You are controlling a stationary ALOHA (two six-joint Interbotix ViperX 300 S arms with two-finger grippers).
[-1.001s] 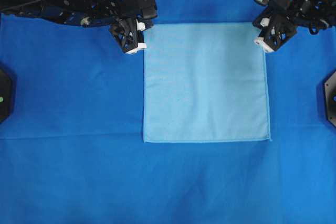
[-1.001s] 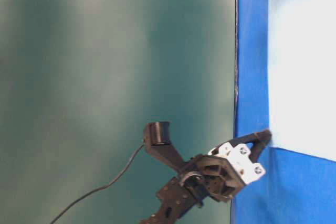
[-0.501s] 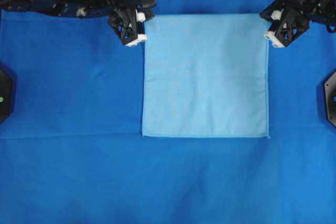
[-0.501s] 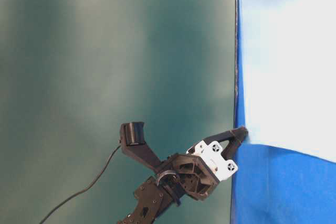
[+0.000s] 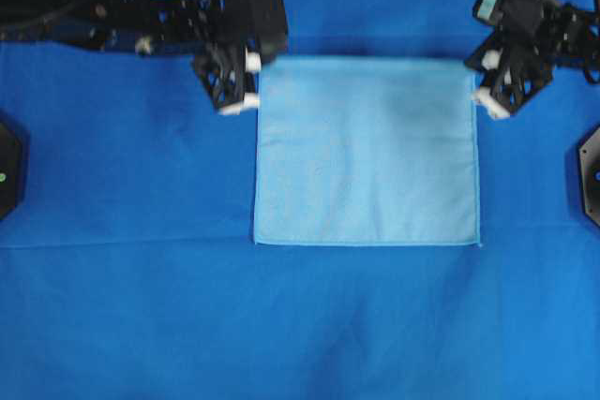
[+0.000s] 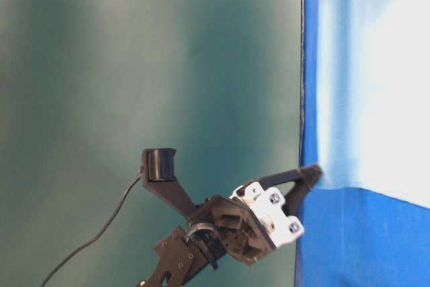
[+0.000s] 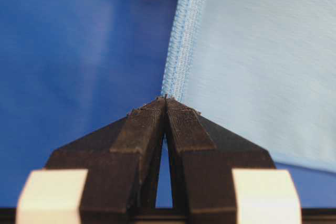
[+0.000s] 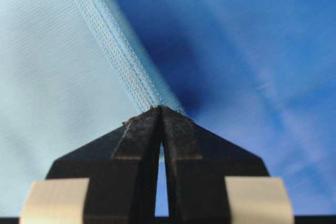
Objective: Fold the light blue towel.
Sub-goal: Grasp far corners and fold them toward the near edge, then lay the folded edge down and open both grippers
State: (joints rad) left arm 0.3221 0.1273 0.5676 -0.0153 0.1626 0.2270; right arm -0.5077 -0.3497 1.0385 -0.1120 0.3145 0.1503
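From overhead, the light blue towel lay mid-table on the royal-blue table cloth, its two far corners pinched by the left gripper and right gripper. Only the wrist views showed each claw clenched on the stitched hem; the table-level view showed that edge lifted.

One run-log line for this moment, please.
left gripper: shut on towel corner | right gripper: shut on other far corner | far edge lifted | near edge flat on table cloth
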